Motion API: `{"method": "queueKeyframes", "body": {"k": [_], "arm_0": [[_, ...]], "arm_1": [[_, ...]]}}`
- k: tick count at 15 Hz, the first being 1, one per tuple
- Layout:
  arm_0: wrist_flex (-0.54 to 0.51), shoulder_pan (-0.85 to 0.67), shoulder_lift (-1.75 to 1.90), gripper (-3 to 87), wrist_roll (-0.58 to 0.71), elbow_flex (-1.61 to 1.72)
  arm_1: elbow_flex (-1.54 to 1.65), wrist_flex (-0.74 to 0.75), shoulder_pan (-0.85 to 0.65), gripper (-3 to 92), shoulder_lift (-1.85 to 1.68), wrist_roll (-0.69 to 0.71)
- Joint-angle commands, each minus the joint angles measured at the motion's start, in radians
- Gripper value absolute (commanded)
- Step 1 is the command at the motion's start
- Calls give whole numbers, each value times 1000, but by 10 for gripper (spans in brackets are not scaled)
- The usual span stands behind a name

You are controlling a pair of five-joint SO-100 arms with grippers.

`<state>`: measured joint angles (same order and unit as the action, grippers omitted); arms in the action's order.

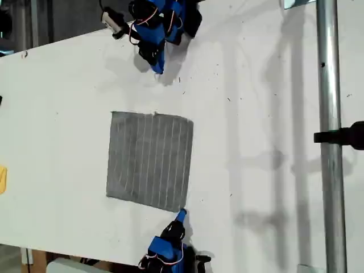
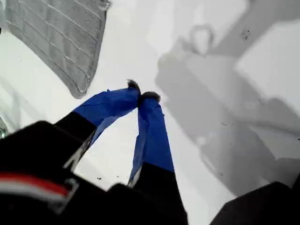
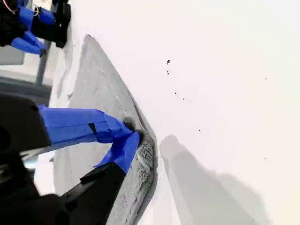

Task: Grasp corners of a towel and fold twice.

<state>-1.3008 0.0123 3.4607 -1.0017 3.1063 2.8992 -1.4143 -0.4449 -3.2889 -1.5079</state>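
Item: towel point(image 1: 150, 160), grey, square, thin pale parallel stripes, lying flat and unfolded on the white desk point(image 1: 68, 85), roughly central in the exterior view. Exterior view alone shows the whole cloth, both arms, a metal pole point(image 1: 330, 136) with a black clamp at that view's right, and a yellow object point(image 1: 3, 179) at its left edge. My first claw point(image 2: 140, 96), seen at the exterior view's top point(image 1: 157, 67), hangs over bare desk, well apart from the towel; the first wrist view shows its blue-taped tips touching, closed on nothing, with a rounded towel corner point(image 2: 79, 89) nearby. My second claw point(image 3: 131, 131), at the exterior view's bottom point(image 1: 181, 215), sits at the towel's near corner point(image 1: 183, 208); the second wrist view shows its tips together at the cloth's edge, the fabric puckered just beside them, though whether cloth is pinched between them I cannot tell. That view also shows the other arm point(image 3: 33, 23) beyond the towel's far side. Desk surface: matte white, speckled with small dark marks, crossed by soft grey shadows. Towel edges slightly frayed at the far side.
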Motion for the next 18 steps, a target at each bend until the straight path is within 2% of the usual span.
{"method": "queueKeyframes", "body": {"k": [1,3,4,5,8,10,12,13,15,18], "arm_0": [[5,-281,8,-16,-813,12],[21,-284,8,-11,-699,9],[-5,-279,8,-29,-818,8],[-5,-267,8,-29,-825,8],[-3,-249,8,-29,-726,8],[0,-239,8,-29,-730,6],[-8,-236,8,-30,-713,-51],[-21,-236,8,-31,-703,-103],[-52,-256,-71,-31,-683,-221],[-57,-250,-463,-31,-637,-508]], "arm_1": [[-6,-3,35,43,-3,8],[-11,-5,52,59,-3,8],[-15,-2,52,-3,-3,8],[-14,9,43,-3,-3,5],[-18,17,40,-3,-3,8],[-51,31,72,-3,-3,17],[-92,110,120,-3,3,25],[-141,144,140,-3,58,25],[-334,249,166,-3,383,80],[-698,356,213,-3,893,186]]}}
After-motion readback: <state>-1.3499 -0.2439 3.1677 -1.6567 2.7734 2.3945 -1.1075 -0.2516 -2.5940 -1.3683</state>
